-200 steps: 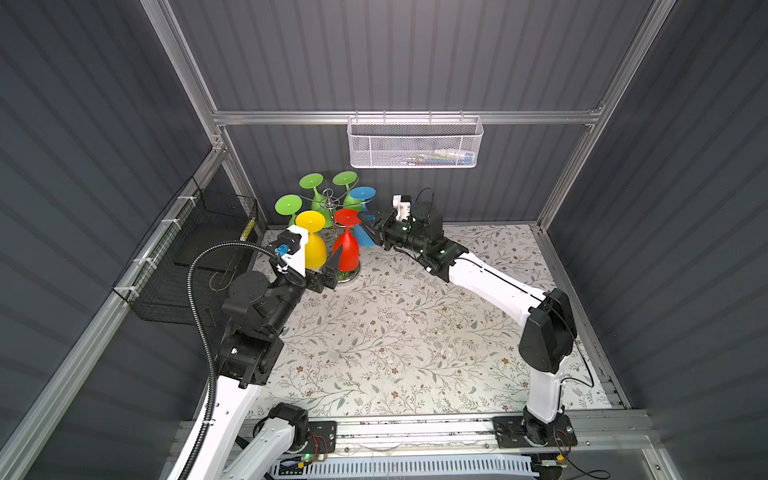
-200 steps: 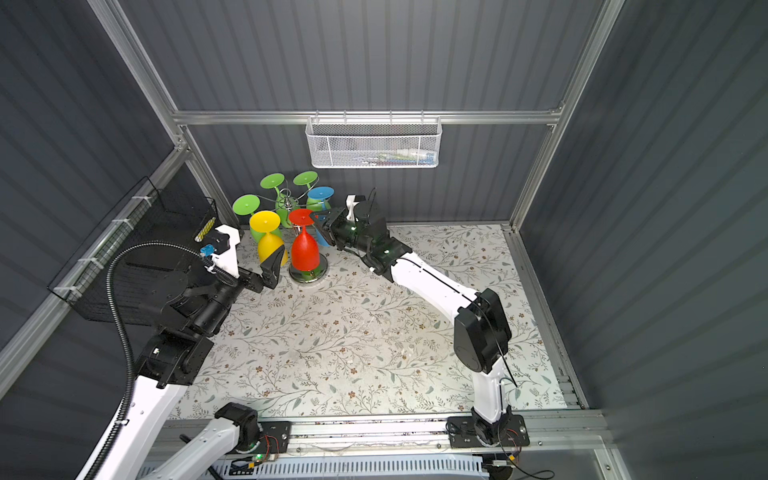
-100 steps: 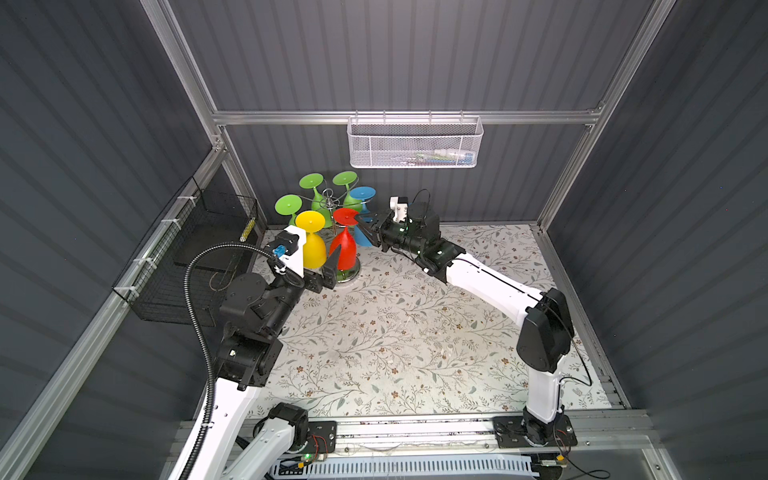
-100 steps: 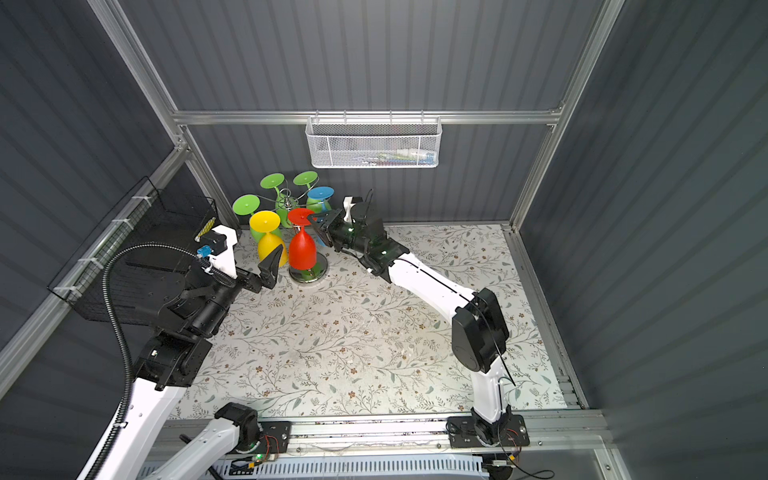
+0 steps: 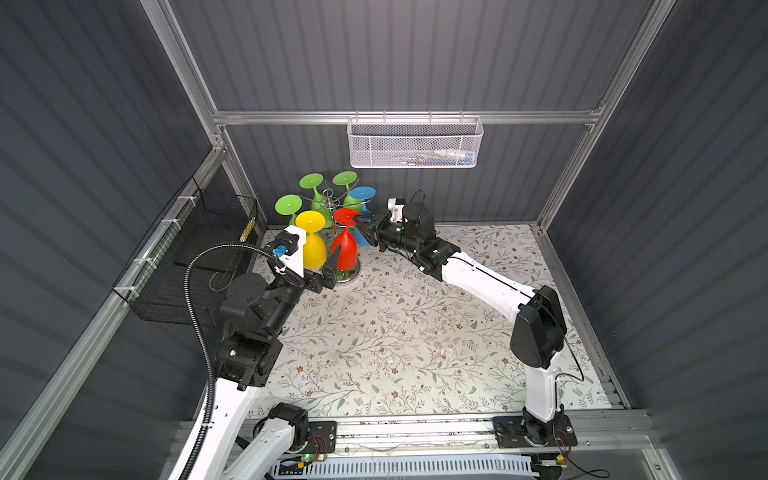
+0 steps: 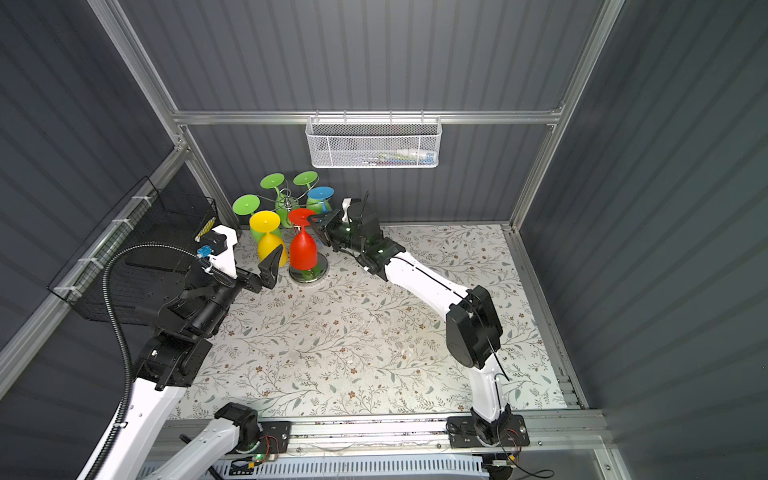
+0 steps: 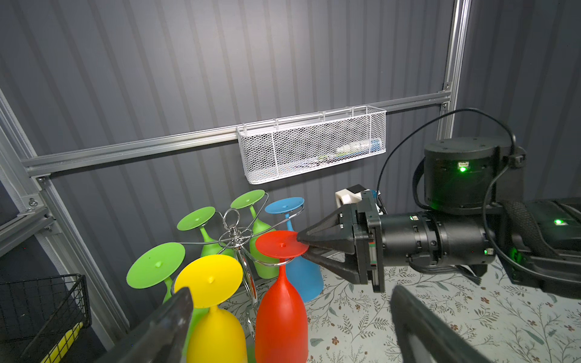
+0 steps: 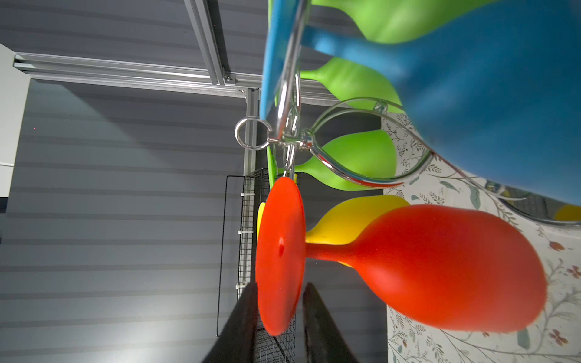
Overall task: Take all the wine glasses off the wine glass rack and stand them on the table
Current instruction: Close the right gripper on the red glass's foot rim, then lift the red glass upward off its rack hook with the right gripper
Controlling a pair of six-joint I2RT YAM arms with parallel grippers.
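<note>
The chrome wine glass rack [image 5: 328, 203] [image 7: 234, 234] stands at the back left on its round base [image 6: 309, 274]. A red wine glass [image 5: 345, 249] [image 7: 281, 314] [image 8: 440, 267] hangs upside down from it. So do yellow [image 5: 313, 249], blue [image 5: 362, 194] and three green glasses. My right gripper [image 5: 357, 221] [image 7: 301, 247] [image 8: 279, 286] straddles the rim of the red glass's foot. Its jaws stand narrow, one above and one below the disc, with a slit still showing. My left gripper [image 7: 290, 292] is wide open just in front of the red and yellow bowls, holding nothing.
A white mesh basket [image 5: 413, 145] hangs on the back wall rail. A black wire basket [image 5: 195, 257] is fixed to the left wall beside my left arm. The rack sits close to the back left corner post. A floral mat [image 5: 415, 332] covers the floor.
My right gripper has slid left onto the red glass's foot and its jaws have narrowed around it. The left gripper has stayed in place, still wide open.
</note>
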